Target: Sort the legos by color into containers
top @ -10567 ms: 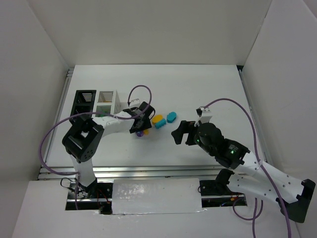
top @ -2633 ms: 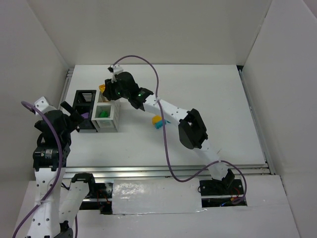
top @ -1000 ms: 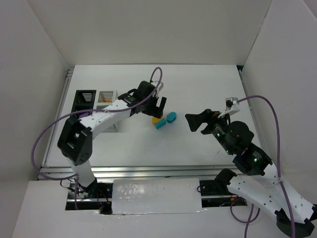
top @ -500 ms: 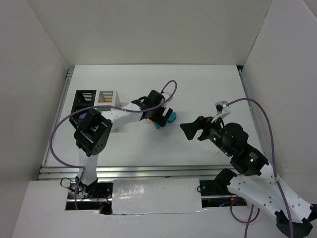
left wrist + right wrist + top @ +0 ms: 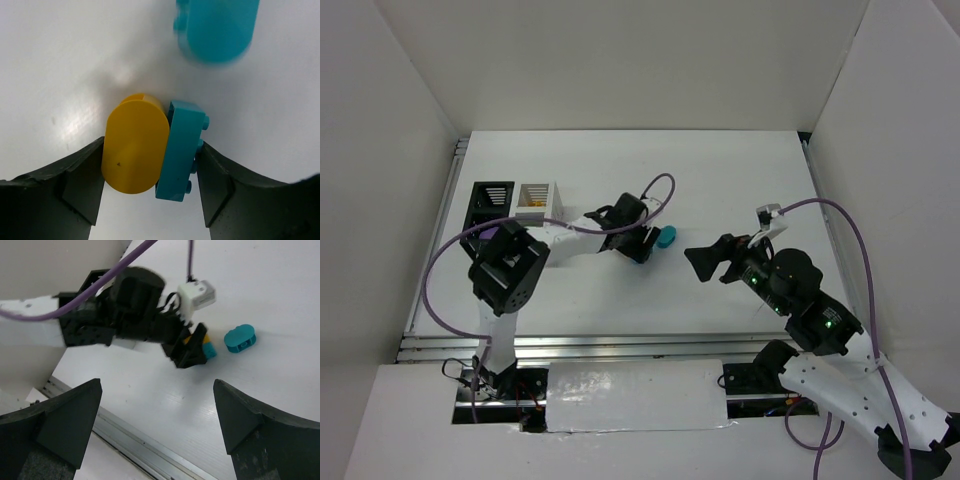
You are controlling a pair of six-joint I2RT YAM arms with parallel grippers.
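Our left gripper (image 5: 151, 150) pinches yellow brick (image 5: 132, 150) and teal brick (image 5: 181, 150) touching it; we risk binning both colours together.

Table (image 5: 720, 170): plain white.
Yellow rounded brick (image 5: 135, 145): yellow-orange, no markings.
Rectangular brick (image 5: 181, 150) and second rounded brick (image 5: 216, 27): both teal.
Black container (image 5: 478, 205) and white container (image 5: 552, 200): both slatted.
Cable (image 5: 190, 255): purple.
Left claw fingers (image 5: 50, 200): black.

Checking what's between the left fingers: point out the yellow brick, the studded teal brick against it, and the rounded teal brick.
yellow brick (image 5: 135, 145), left wrist view, centre of top face.
studded teal brick (image 5: 181, 150), left wrist view, centre of flat face.
rounded teal brick (image 5: 666, 237), top external view, centre of top.
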